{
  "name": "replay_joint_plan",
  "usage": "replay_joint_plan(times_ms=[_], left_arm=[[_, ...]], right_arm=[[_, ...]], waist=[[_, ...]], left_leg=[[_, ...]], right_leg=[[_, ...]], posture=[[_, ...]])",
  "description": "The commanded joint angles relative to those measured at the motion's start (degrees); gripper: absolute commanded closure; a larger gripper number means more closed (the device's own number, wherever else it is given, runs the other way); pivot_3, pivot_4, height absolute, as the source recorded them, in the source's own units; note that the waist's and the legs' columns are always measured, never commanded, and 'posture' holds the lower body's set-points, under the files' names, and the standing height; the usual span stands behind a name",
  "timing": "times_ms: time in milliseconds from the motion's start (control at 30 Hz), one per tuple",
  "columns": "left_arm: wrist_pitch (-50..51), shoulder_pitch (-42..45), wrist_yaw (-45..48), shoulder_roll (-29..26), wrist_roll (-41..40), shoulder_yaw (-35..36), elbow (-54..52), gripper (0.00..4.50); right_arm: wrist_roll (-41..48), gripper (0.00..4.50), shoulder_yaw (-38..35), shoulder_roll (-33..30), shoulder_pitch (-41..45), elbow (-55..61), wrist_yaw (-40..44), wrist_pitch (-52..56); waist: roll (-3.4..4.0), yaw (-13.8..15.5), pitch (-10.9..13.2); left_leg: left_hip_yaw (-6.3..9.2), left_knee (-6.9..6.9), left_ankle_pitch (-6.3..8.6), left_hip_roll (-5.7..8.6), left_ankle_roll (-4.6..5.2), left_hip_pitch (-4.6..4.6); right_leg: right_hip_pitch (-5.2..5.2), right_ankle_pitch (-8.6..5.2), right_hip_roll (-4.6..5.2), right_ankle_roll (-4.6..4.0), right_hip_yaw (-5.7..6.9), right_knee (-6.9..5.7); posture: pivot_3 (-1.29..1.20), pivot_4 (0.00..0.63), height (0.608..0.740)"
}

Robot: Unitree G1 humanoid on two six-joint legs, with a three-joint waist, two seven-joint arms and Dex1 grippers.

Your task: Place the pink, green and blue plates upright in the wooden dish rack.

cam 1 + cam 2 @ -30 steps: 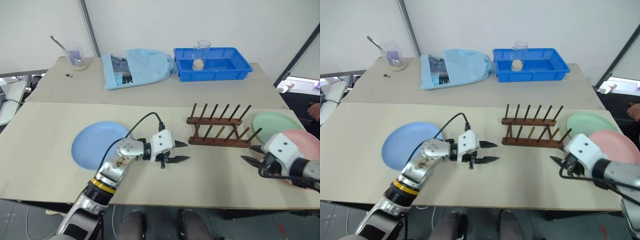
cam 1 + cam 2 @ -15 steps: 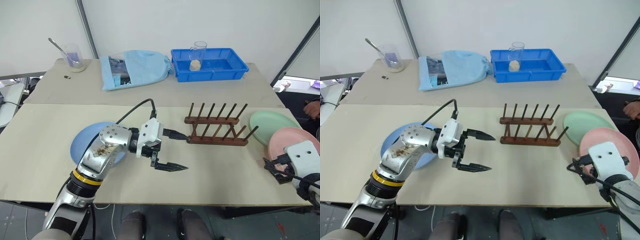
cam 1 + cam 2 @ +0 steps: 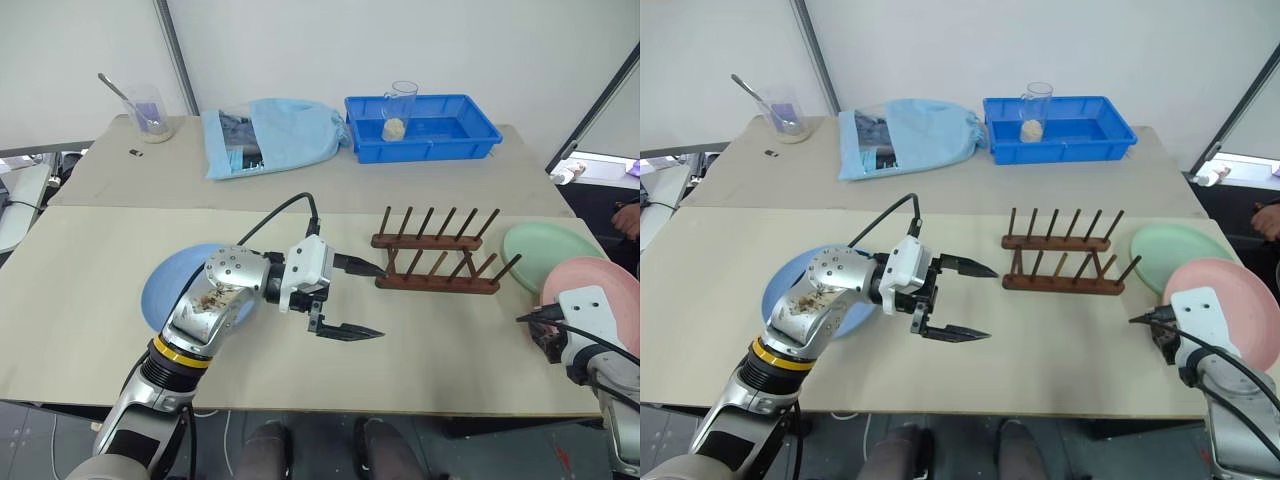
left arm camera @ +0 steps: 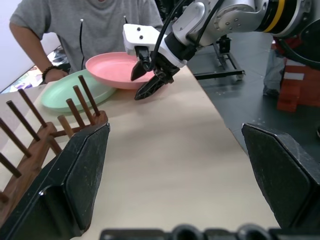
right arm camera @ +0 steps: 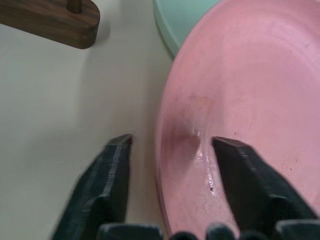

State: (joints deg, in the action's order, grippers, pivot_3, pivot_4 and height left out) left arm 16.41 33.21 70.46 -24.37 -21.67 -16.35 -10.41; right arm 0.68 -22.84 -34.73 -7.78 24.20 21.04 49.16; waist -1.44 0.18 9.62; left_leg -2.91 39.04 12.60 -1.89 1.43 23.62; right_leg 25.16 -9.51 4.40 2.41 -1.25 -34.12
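Observation:
The pink plate (image 3: 603, 276) lies flat at the table's right edge, overlapping the green plate (image 3: 538, 244) just behind it. My right gripper (image 5: 172, 141) is open and straddles the pink plate's near rim, one finger on the table, the other inside the plate; neither presses the rim. The wooden dish rack (image 3: 436, 264) stands empty between the two arms. Left of it my left gripper (image 3: 376, 300) hovers wide open, pointing at the rack and holding nothing. The blue plate (image 3: 172, 287) lies flat on the left, partly hidden by my left arm.
At the back stand a deep blue tray (image 3: 447, 137) with a glass cup (image 3: 401, 110) in it, a light blue bag (image 3: 276, 135) and a cup with a spoon (image 3: 150, 113). A person in a grey shirt (image 4: 85, 25) sits beyond the table's right end.
My right gripper has swung right and down onto the pink plate's rim, and its fingers have widened. My left gripper has opened wide and risen a little.

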Motion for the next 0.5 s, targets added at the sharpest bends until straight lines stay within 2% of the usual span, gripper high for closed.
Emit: replay_joint_plan(times_ms=[33,133,167,400,500], left_arm=[[-0.17,1.05,-0.52,0.28,-0.63,0.23,-1.77,0.0],[-0.12,1.11,-0.67,0.33,-0.66,0.22,-1.74,0.0],[-0.18,1.14,-0.69,0.32,-0.59,0.23,-1.64,0.0],[-0.1,1.21,-0.95,0.34,-0.56,0.42,-1.41,0.0],[1.17,0.91,-1.05,-0.23,-1.75,1.39,-1.92,0.0]], right_arm=[[-0.17,3.28,-0.97,0.41,-0.3,2.23,-1.26,0.43],[-0.04,4.27,-1.01,0.94,-0.66,3.12,-1.61,0.8],[0.03,4.45,-1.0,1.05,-0.76,3.42,-1.75,0.93],[0.46,4.45,-1.8,0.64,-1.59,6.79,-1.39,1.31],[0.25,4.45,-4.12,-0.72,-3.84,12.66,-0.29,0.96]], waist=[[0.0,-0.02,0.0],[0.0,-0.19,0.0],[-0.03,-0.23,-0.02],[-0.04,-0.31,-0.03],[-0.03,-0.32,-0.04]], left_leg=[[0.0,0.0,0.0,0.0,0.0,0.0],[-0.01,0.0,0.0,-0.01,0.0,-0.01],[-0.01,0.0,0.0,-0.02,0.0,-0.02],[0.0,0.0,0.0,-0.03,0.0,-0.05],[0.0,0.0,0.0,-0.03,0.0,-0.03]], right_leg=[[0.0,0.0,0.0,0.0,0.0,0.0],[0.0,0.0,0.0,0.0,0.0,0.0],[0.0,0.0,-0.01,0.0,0.0,0.0],[-0.02,0.0,-0.02,0.0,0.0,-0.01],[-0.01,0.0,-0.02,0.0,0.0,-0.01]], posture=[[0.0,0.15,0.74],[0.0,0.15,0.74],[0.0,0.15,0.74],[0.0,0.15,0.74],[0.0,0.15,0.74]])
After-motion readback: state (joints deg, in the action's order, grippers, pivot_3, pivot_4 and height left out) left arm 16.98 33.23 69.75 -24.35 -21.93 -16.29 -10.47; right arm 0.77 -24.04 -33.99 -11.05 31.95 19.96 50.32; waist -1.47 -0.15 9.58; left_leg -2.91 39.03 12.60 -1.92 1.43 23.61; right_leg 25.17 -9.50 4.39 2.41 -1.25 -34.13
